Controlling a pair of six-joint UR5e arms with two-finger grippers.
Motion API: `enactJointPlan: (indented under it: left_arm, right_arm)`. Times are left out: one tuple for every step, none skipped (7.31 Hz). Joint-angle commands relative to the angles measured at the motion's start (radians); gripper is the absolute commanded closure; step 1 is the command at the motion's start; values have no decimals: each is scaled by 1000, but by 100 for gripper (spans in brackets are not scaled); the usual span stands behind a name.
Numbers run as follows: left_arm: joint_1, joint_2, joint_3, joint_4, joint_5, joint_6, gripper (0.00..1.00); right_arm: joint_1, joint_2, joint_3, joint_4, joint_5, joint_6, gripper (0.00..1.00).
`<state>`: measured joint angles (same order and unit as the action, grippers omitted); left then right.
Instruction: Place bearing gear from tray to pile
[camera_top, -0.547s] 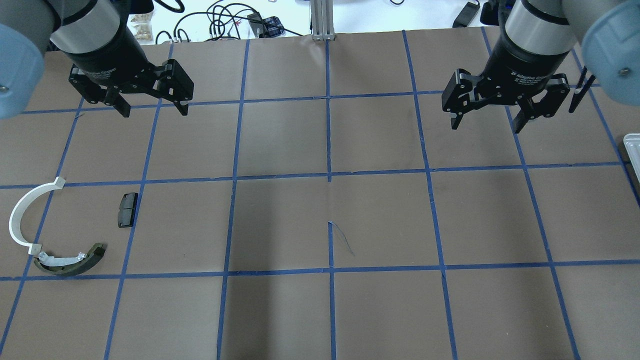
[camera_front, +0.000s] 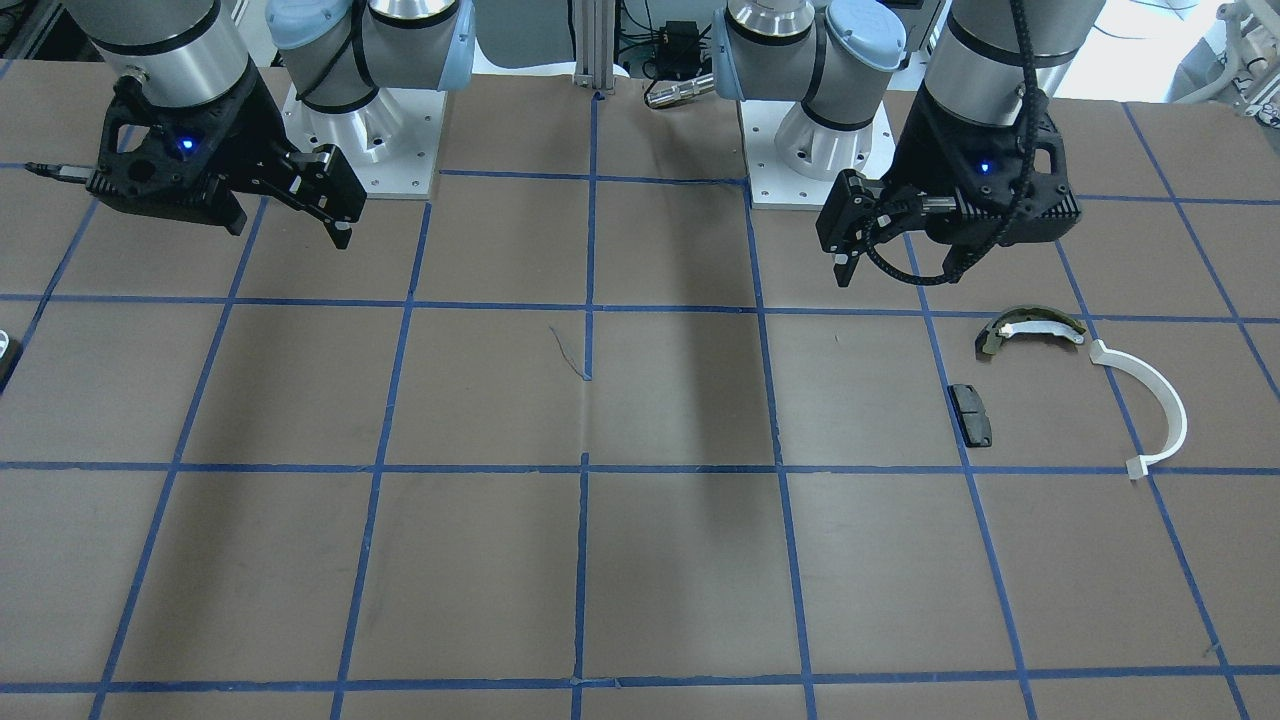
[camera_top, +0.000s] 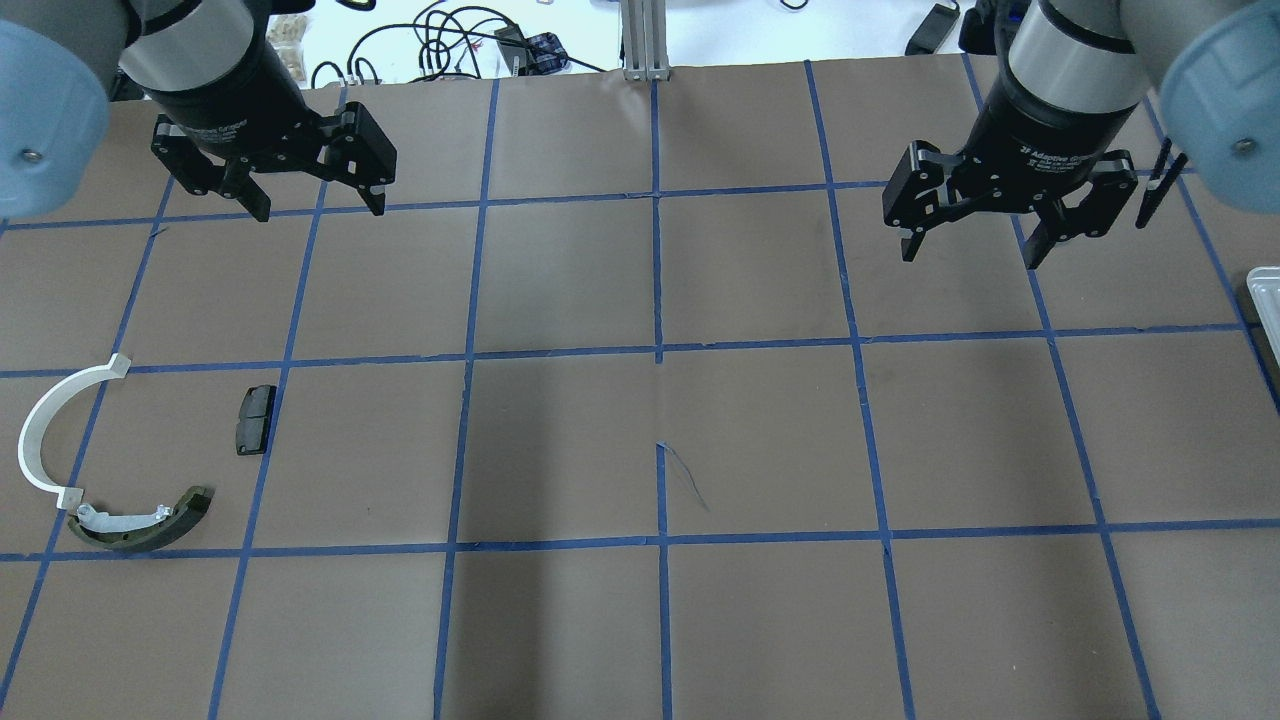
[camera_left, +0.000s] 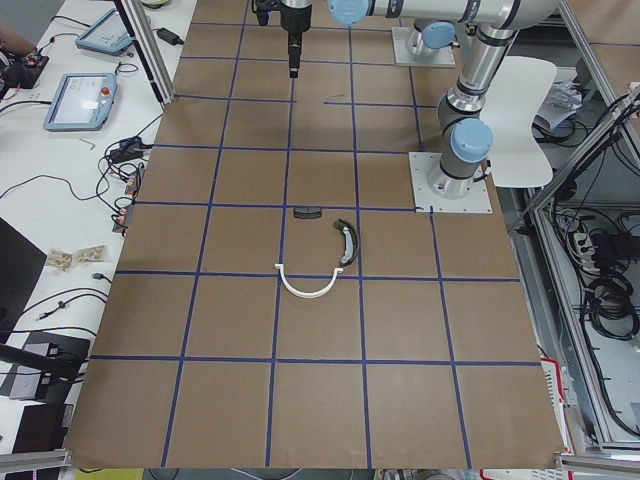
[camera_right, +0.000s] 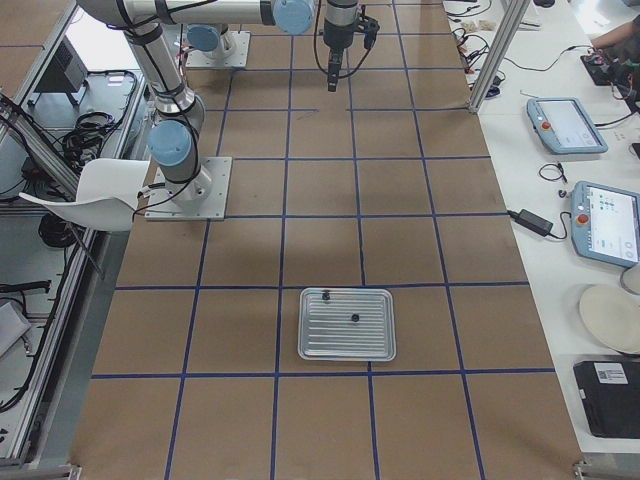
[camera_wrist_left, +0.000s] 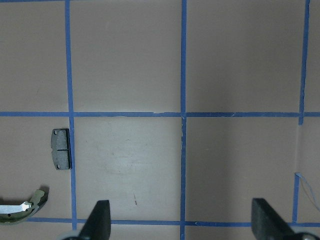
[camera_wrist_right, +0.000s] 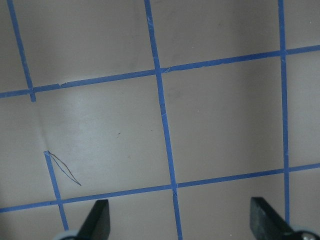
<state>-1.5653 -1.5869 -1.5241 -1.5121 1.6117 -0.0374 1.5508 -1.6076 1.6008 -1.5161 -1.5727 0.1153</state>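
The pile lies at the table's left: a white half-ring (camera_top: 40, 430), an olive-and-white curved shoe (camera_top: 140, 520) and a flat black pad (camera_top: 255, 420). It also shows in the front-facing view, as half-ring (camera_front: 1160, 400), shoe (camera_front: 1030, 328) and pad (camera_front: 971, 414). The metal tray (camera_right: 347, 335) holds two small dark parts (camera_right: 354, 318); I cannot tell which is the bearing gear. My left gripper (camera_top: 318, 208) is open and empty, high above the table, far behind the pile. My right gripper (camera_top: 970, 258) is open and empty, left of the tray's edge (camera_top: 1265, 295).
The brown table carries a blue tape grid. Cables, tablets and boxes lie beyond its far edge (camera_top: 450, 40). The left wrist view shows the pad (camera_wrist_left: 61, 149) and the shoe's end (camera_wrist_left: 30, 202) left of the open fingers (camera_wrist_left: 97, 222).
My left gripper has moved a little toward the far edge and to the right. My right gripper has barely moved. Both stay open.
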Motion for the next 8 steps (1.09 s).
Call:
enactJointPlan:
  left_arm:
    - [-1,4,-2,7,4,-15,0]
    - [-1,14,-14,7,5,-13,0]
    - [1,16,-1,6,-1,-10,0]
    - [-1,13,-5,6,2,-10,0]
    - [1,10,1,7,-3,-10,0]
    - [1,13,-4,6,-1,-6,0]
    - [1,10,-2,6,-1,-6,0]
    - [-1,5,-4,4,-1,-6,0]
  right_arm:
    - [0,2,1,0,-1,0,0]
    - [0,0,1,0,-3,0,0]
    - [0,0,1,0,-1,0,0]
    - [-2,2,2,0,-1,-2,0]
    - [0,5,2,-10,2,-8,0]
    - [-2,8,2,-10,-3,-11,0]
    - [-2,8,4,-12,-9,-8,0]
    - [0,11,4,-13,-12,-3,0]
